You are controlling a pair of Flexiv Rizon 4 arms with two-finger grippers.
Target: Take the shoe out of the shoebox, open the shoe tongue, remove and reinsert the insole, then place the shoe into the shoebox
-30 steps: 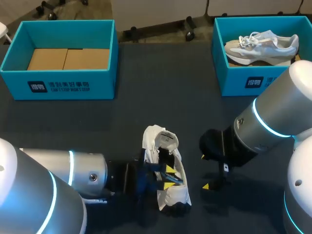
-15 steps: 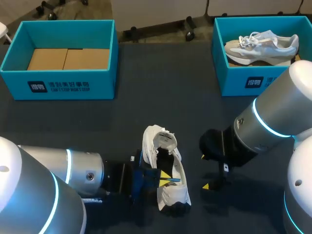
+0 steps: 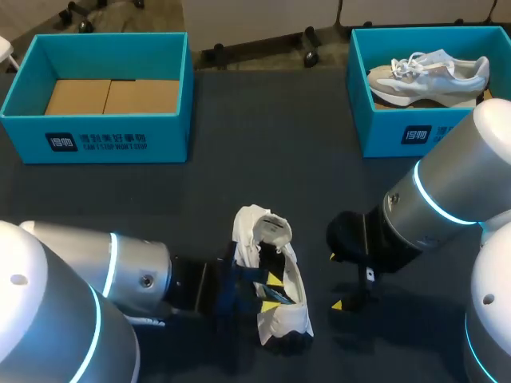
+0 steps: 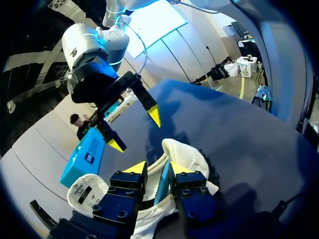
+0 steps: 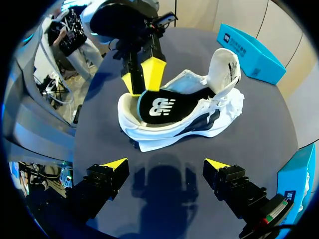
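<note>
The white shoe (image 3: pixel 271 275) lies on the dark table (image 3: pixel 263 159), in the lower middle of the frame. Its tongue (image 5: pixel 222 64) is pulled up and away from the opening, so the black insole (image 5: pixel 164 107) shows inside. The left gripper (image 3: pixel 274 289) comes in from the lower left and reaches into the heel end of the shoe. Its two yellow tips stand close together and pinch the edge of the insole between them. The right gripper (image 3: pixel 334 281) hangs just to the right of the shoe, not touching it. Its fingers are spread wide with nothing between them.

At the upper left is a blue shoebox (image 3: pixel 96 144) with brown cardboard (image 3: pixel 112 96) inside. At the upper right, another blue shoebox (image 3: pixel 399 136) holds a second white sneaker (image 3: pixel 427 72).
</note>
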